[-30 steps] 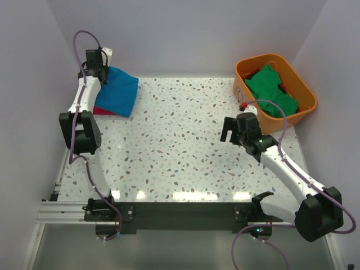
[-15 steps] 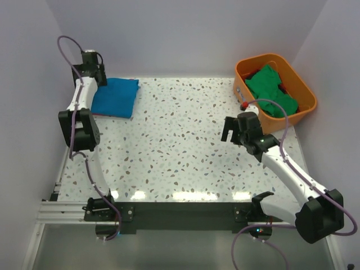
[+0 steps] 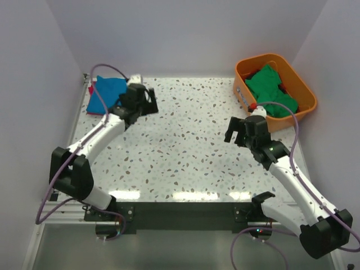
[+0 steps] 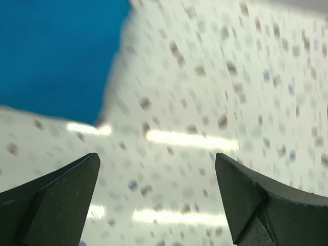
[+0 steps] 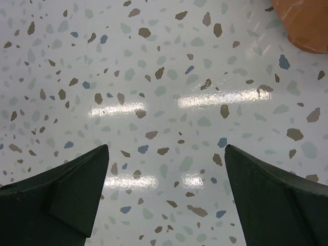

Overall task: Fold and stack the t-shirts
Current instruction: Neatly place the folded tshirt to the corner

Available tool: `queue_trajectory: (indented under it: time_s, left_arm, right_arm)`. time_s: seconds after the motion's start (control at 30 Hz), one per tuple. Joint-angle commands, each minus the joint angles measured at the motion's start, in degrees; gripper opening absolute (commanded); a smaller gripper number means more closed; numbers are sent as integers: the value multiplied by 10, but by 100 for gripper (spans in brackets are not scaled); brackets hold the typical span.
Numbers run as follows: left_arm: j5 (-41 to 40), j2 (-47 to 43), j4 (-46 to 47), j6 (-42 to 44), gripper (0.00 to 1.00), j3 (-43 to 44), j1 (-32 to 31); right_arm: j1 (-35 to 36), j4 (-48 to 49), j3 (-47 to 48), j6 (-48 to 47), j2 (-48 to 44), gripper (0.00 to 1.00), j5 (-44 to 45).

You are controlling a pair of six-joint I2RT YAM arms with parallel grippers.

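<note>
A folded bright blue t-shirt [image 3: 103,94] lies at the table's far left corner, with a sliver of a red t-shirt [image 3: 90,89] showing under its left edge. My left gripper [image 3: 147,102] hovers just right of the stack, open, with nothing between its fingers. In the left wrist view the blue t-shirt [image 4: 56,51] fills the upper left, and the left gripper [image 4: 157,171] is over bare table. Green t-shirts [image 3: 270,89] lie crumpled in the orange bin [image 3: 306,95]. My right gripper [image 3: 232,134] stands open and empty left of the bin, and in its wrist view the right gripper [image 5: 166,161] frames only speckled table.
The orange bin sits at the far right corner; its corner [image 5: 307,23] shows at the top right of the right wrist view. The speckled table [image 3: 185,146] lies between the arms. Lilac walls close in the back and sides.
The left gripper opened and let go of the blue t-shirt, which now lies flat on the red one. The left arm then swung right, away from the stack. The right arm shifted slightly.
</note>
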Motion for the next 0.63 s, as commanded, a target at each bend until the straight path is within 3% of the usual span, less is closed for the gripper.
queue_trajectory:
  time_s: [0.0,0.17,0.27,0.43,0.6]
  left_arm:
    - [-11,-49,32,-88,100,-127,-65]
    - [-46,-112,3,-149,100,-240,-173]
    - [-49,-141,-13,-179,100,-296,-204]
    - [-126,-185,-92,-234,100,-335,-204]
    - [-121,-226,-63,-201,100,-343,-204]
  right_arm:
    - [-1,9,-9,7,-16,99,-10]
    - [-1,16,-35,15,-27,99,4]
    - [-1,21,-51,23,-32,99,10]
    - [-1,38,-70,21,-46,99,4]
    - [0,75,-91,24,-62,99,-19]
